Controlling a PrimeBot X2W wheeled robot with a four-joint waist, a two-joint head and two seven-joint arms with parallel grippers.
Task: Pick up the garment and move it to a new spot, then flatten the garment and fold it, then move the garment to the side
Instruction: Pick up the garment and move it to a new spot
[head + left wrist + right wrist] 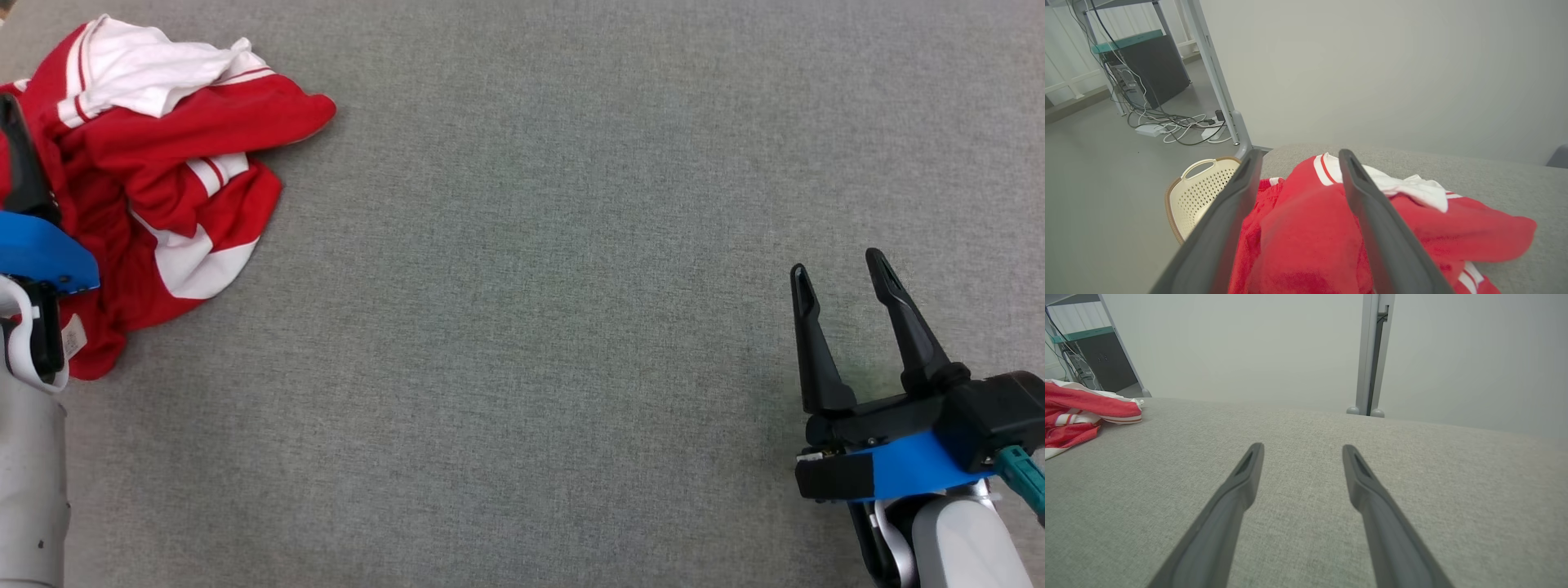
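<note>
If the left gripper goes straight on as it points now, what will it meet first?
Probably the garment, which lies just ahead of the open left gripper; depth is unclear.

Garment (188, 155) on table (531, 327) far left, left claw (1296, 157) over it; right claw (837, 265) near right.

Red garment (163, 175) with white stripes and white panels, crumpled in heap, lying at far left of grey cloth surface (571, 327).

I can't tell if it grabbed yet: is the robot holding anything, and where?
Nothing is held. The left claw hangs open over the red garment; the right claw is open too.
</note>
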